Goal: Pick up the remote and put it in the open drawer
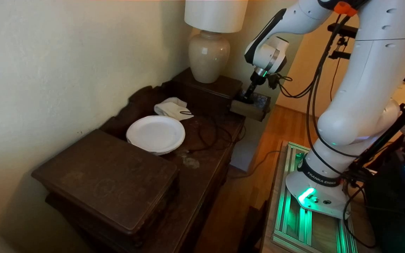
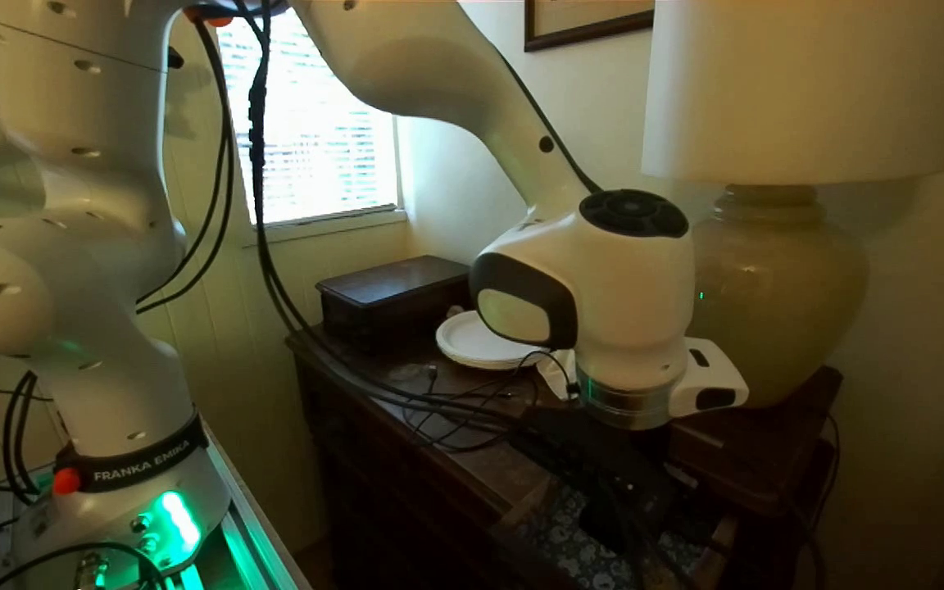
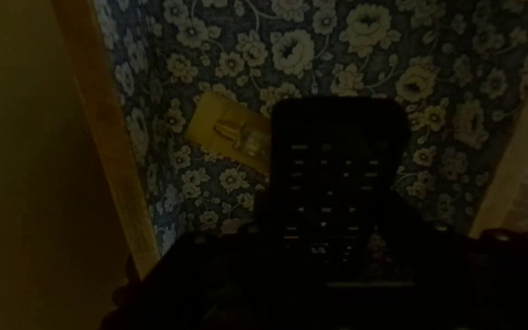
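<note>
The open drawer (image 1: 246,109) sticks out at the lamp end of the dark table. Its floral blue-grey lining (image 2: 566,533) and pale wooden side (image 3: 117,183) show. My gripper (image 1: 249,95) points down into the drawer. In the wrist view the gripper (image 3: 326,199) has its dark fingers on both sides of a black remote (image 3: 337,133) and is opening. The remote is tilted over the drawer's floor, with its buttons facing the camera. The wrist picture is very dark, so finger contact and any touch with the floor are hard to see.
A yellow packet (image 3: 222,128) lies in the drawer, partly behind the remote. A large lamp (image 1: 209,56) stands beside the drawer. White plates (image 1: 156,134), a white cloth (image 1: 172,108) and loose black cables (image 1: 216,135) lie on the table. A raised wooden box section (image 1: 107,175) is at its far end.
</note>
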{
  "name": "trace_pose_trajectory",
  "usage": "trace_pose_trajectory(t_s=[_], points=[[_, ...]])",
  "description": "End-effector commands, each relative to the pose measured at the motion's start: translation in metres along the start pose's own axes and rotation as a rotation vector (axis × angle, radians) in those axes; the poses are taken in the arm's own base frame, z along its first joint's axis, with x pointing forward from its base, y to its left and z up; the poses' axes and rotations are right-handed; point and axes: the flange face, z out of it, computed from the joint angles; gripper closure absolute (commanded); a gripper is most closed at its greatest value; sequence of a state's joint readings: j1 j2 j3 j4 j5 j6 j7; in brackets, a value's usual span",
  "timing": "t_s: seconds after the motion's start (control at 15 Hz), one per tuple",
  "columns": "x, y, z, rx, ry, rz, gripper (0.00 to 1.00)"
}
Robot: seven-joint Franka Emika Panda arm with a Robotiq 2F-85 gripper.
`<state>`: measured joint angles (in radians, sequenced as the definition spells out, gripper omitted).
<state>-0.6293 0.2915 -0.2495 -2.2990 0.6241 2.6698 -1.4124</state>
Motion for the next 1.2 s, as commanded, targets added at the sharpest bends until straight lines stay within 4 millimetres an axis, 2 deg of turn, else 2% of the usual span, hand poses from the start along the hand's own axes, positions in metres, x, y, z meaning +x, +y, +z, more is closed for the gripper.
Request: trace_pose_trajectory(t_s=[0.0, 0.13, 0.27, 0.6, 1.13], points=[[0.009, 0.006, -0.001, -0.011, 0.024, -0.023, 0.14], [0.012, 0.003, -0.007, -0.010, 0.026, -0.035, 0.03], [0.011, 0.001, -0.014, 0.001, 0.017, -0.047, 0.00], [0.001, -0.006, -0.037, 0.035, -0.065, -0.035, 0.00], [-0.014, -0.018, -0.090, 0.134, -0.202, -0.026, 0.00]])
